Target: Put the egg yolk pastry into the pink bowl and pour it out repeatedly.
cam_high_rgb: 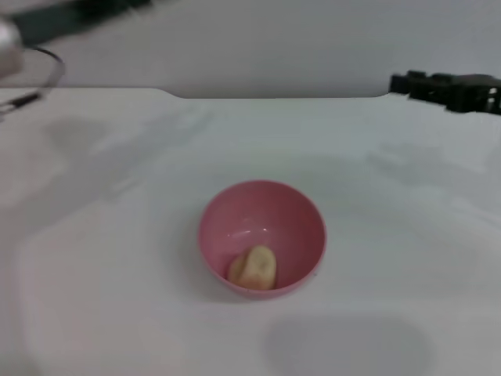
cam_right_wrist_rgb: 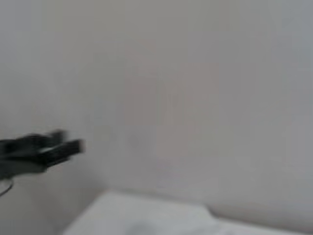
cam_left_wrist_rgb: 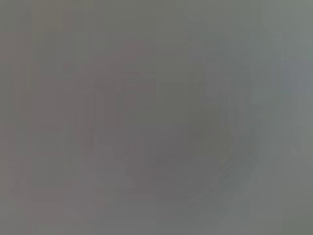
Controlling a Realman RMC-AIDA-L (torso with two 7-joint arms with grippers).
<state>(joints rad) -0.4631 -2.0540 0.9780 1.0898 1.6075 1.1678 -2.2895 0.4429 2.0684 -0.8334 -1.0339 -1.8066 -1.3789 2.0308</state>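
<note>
The pink bowl (cam_high_rgb: pixel 261 235) stands upright at the middle of the white table (cam_high_rgb: pixel 117 258). The egg yolk pastry (cam_high_rgb: pixel 254 269), a pale tan lump, lies inside it against the near wall. My left gripper (cam_high_rgb: pixel 129 8) is a dark blur raised high at the far left, well away from the bowl; the right wrist view also catches this left gripper (cam_right_wrist_rgb: pixel 72 142) against the wall. My right gripper (cam_high_rgb: pixel 399 82) hovers at the far right by the table's back edge, holding nothing that I can see. The left wrist view shows only grey blur.
A grey wall (cam_high_rgb: pixel 274 47) rises behind the table's far edge. A thin cable (cam_high_rgb: pixel 51 66) loops off the left arm at the far left. White tabletop surrounds the bowl on all sides.
</note>
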